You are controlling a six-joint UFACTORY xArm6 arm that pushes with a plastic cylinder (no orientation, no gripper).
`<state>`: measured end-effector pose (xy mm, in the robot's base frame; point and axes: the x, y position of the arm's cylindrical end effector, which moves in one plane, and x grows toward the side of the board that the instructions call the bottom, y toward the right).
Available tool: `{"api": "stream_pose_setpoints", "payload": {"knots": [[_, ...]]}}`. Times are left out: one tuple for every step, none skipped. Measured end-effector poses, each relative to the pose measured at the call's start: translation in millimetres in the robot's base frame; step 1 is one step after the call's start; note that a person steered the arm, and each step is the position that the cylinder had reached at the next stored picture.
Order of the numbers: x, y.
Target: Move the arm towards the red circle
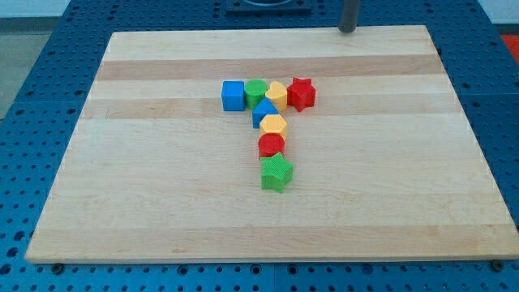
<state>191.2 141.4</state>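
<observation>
My tip (348,30) sits at the bench's (162,211) top edge, up and to the view's right of the red circle (271,145) and well apart from it; this rod carries no hand to open or close. The circle lies mid-bench with a yellow hexagon (275,126) touching above it and a green star (276,172) touching below. Further above it stand a blue triangle (263,111), blue cube (233,95), green block (256,91), yellow block (277,95) and red star (302,93), between circle and tip.

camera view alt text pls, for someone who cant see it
Eight coloured blocks form a T on a wooden board, with the red circle low in the stem, above a green star. My tip sits at the board's top edge, right of the blocks.
</observation>
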Motion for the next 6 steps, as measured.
{"api": "stream_pose_setpoints", "payload": {"knots": [[2,-54],[7,-163],[24,-273],[108,-335],[173,-332],[218,-302]]}}
